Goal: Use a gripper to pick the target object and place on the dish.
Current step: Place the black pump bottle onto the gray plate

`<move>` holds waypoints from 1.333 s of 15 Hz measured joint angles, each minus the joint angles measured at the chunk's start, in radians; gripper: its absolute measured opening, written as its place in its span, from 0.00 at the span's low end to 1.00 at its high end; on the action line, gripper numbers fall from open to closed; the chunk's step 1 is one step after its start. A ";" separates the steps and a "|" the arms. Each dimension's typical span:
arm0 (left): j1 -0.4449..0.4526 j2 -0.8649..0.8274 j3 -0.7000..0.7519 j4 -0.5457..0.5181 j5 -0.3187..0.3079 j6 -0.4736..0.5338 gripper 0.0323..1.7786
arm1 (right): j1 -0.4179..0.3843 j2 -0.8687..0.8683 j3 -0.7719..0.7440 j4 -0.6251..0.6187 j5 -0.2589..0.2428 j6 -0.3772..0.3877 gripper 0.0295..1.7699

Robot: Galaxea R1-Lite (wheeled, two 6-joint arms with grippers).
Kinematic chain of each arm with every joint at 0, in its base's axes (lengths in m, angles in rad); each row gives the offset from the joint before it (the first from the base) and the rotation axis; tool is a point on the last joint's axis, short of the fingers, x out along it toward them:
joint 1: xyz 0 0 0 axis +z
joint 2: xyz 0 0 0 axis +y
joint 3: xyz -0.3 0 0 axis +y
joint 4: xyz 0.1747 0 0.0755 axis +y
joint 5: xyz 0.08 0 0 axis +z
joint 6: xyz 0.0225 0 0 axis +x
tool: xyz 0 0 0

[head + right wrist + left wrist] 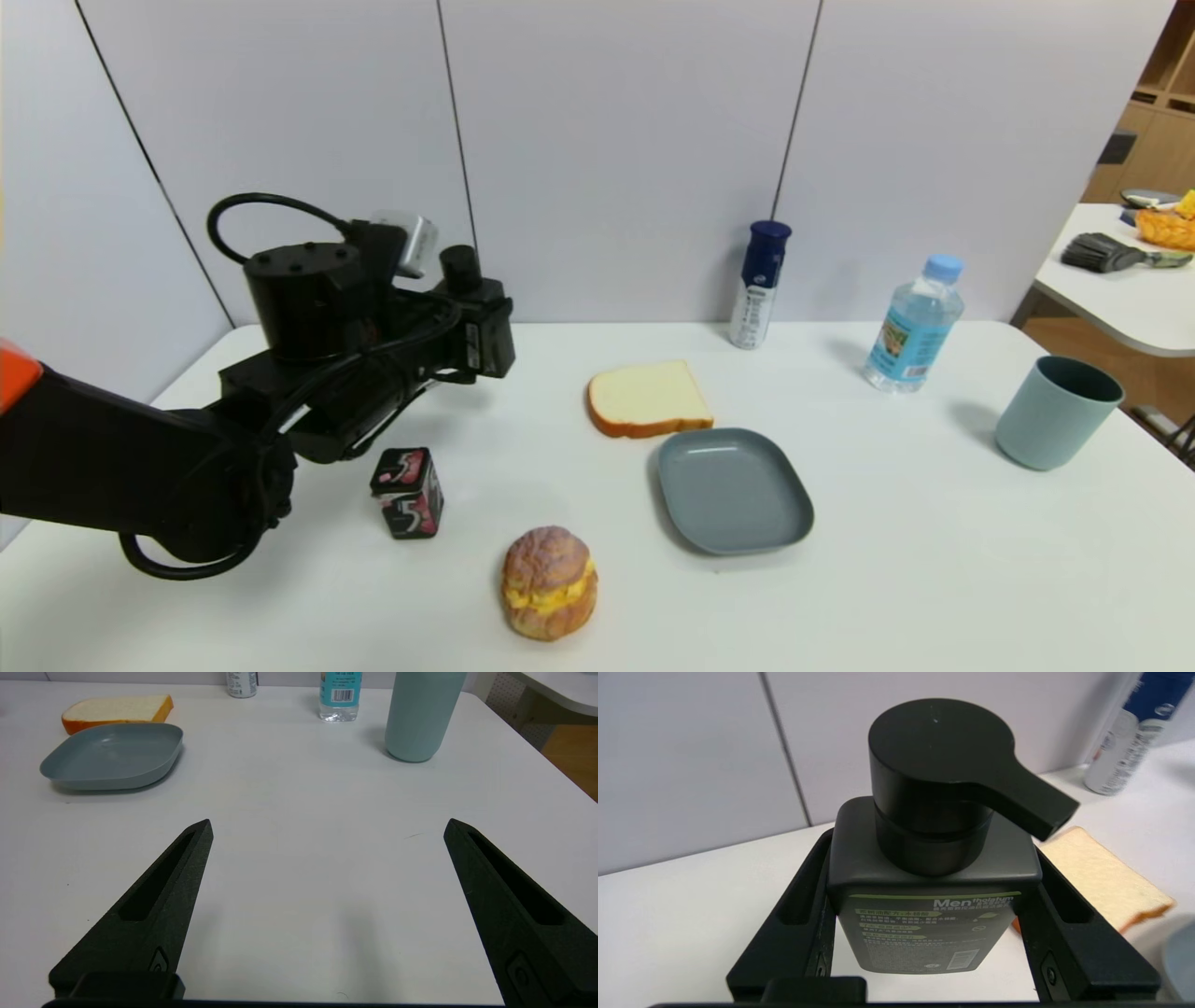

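Left wrist view shows the left gripper (924, 933) clamped on the dark bottle (924, 914), one black finger (794, 924) pressed against each side of its squarish body, label facing the camera and the round black pump cap standing upright above the fingers. Beyond the bottle lie the bread slice (1101, 882) and the spray can (1125, 751). In the head view the bottle (481, 317) is held clear above the white table (887, 579), over its left part, well apart from the dish (733, 490), which sits just in front of the bread. The right gripper (327, 868) hovers low over bare table with its fingers spread wide, holding nothing.
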 joint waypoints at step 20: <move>-0.465 0.251 -0.292 0.151 -0.002 -0.006 0.61 | 0.000 0.000 0.000 0.000 0.000 0.000 0.97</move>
